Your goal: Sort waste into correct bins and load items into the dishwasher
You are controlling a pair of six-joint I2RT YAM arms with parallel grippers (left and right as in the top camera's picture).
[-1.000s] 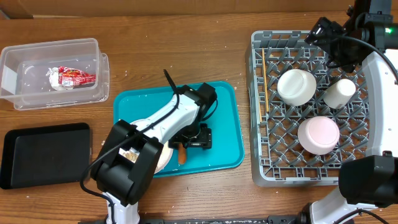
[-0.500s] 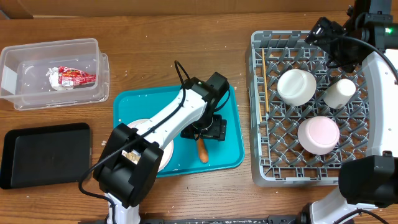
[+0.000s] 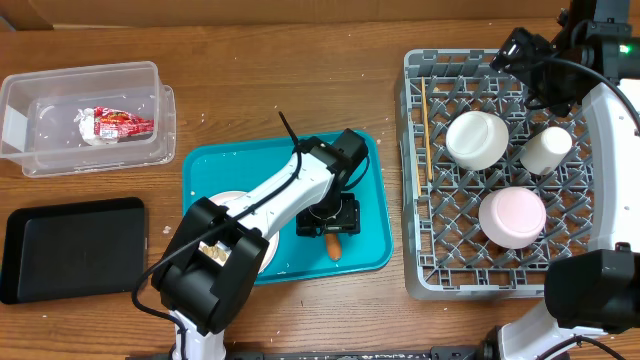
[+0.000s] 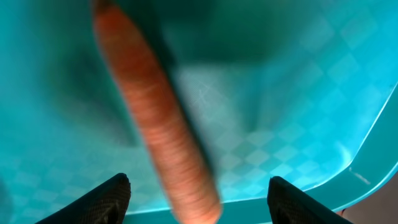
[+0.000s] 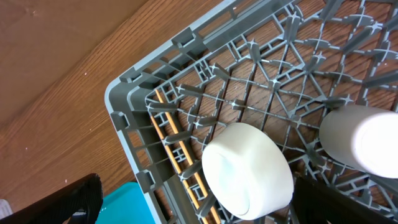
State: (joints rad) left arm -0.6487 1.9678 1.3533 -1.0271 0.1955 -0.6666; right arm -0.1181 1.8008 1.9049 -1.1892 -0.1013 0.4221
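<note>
The small orange carrot (image 4: 161, 130) lies on the teal tray (image 4: 298, 93). My left gripper (image 4: 199, 186) is open and astride it, a gap showing on each side of the carrot. From overhead the carrot (image 3: 332, 247) pokes out below the left gripper (image 3: 328, 225). The grey dish rack (image 3: 415, 240) holds an upturned white bowl, an upturned pink bowl, a cup (image 3: 546, 150) and chopsticks (image 3: 424, 130). My right gripper (image 5: 199, 196) hangs open and empty over the rack's far edge. The clear tub (image 3: 30, 85) holds the red-and-white wrapper (image 3: 120, 125).
A white plate (image 3: 228, 200) sits on the teal tray (image 3: 220, 165), mostly under my left arm. The black tray (image 3: 70, 248) lies at the front left. The rack's grey rim (image 5: 124, 93) and the chopsticks (image 5: 180, 155) lie under the right wrist camera.
My left gripper has swung right across the teal tray, and the carrot has shifted right with it. The jaws stand a little narrower. The right arm has not moved.
</note>
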